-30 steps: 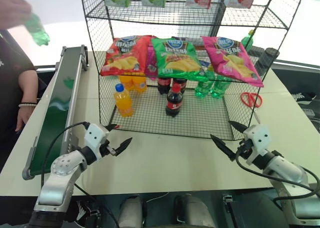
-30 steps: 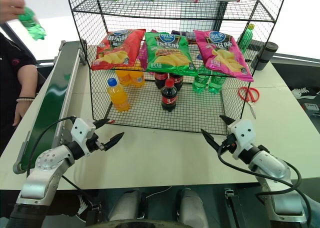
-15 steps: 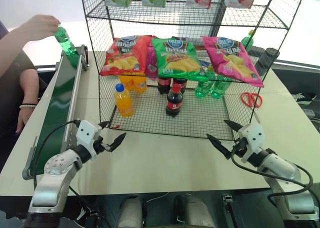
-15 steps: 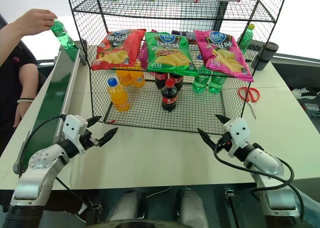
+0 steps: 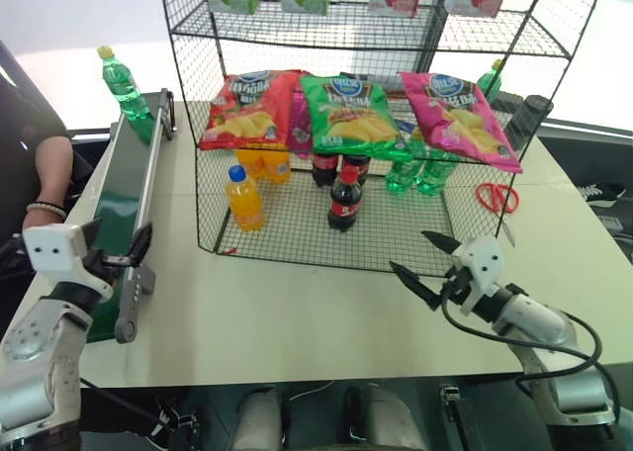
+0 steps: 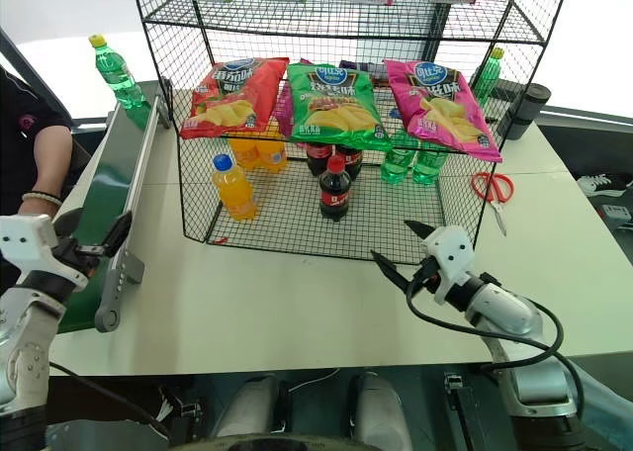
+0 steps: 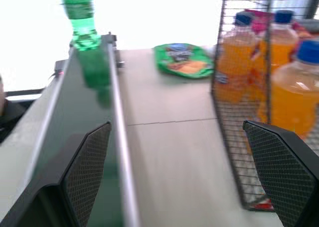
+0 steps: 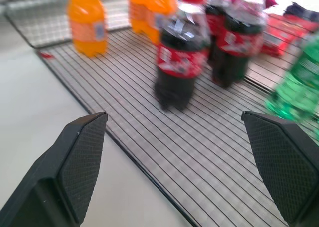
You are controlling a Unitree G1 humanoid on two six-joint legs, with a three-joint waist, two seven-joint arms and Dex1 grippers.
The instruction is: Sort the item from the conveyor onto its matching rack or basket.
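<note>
The item, a clear-green soda bottle (image 5: 121, 80) with a yellow cap, stands upright at the far end of the conveyor (image 5: 124, 189), a dark green belt in a grey frame. No hand is on it. My left gripper (image 5: 112, 248) hovers open and empty over the belt's near end, pointing along it toward the bottle (image 7: 82, 25). The black wire rack (image 6: 396, 224) stands at the table's middle. In front of its bottom tier my right gripper (image 5: 409, 252) is open and empty, facing the cola bottles (image 8: 180, 57).
The rack's bottom tier holds orange drink bottles (image 5: 243, 196), cola bottles (image 5: 343, 199) and green bottles (image 5: 415, 174); chip bags (image 5: 346, 110) lie on the tier above. Red scissors (image 5: 495, 196) lie right of the rack. A person's arm (image 5: 45, 174) is left of the conveyor.
The person's hand set the green bottle upright on the conveyor's far end and drew away. My left gripper swung left over the belt's near end. My right gripper shifted slightly left.
</note>
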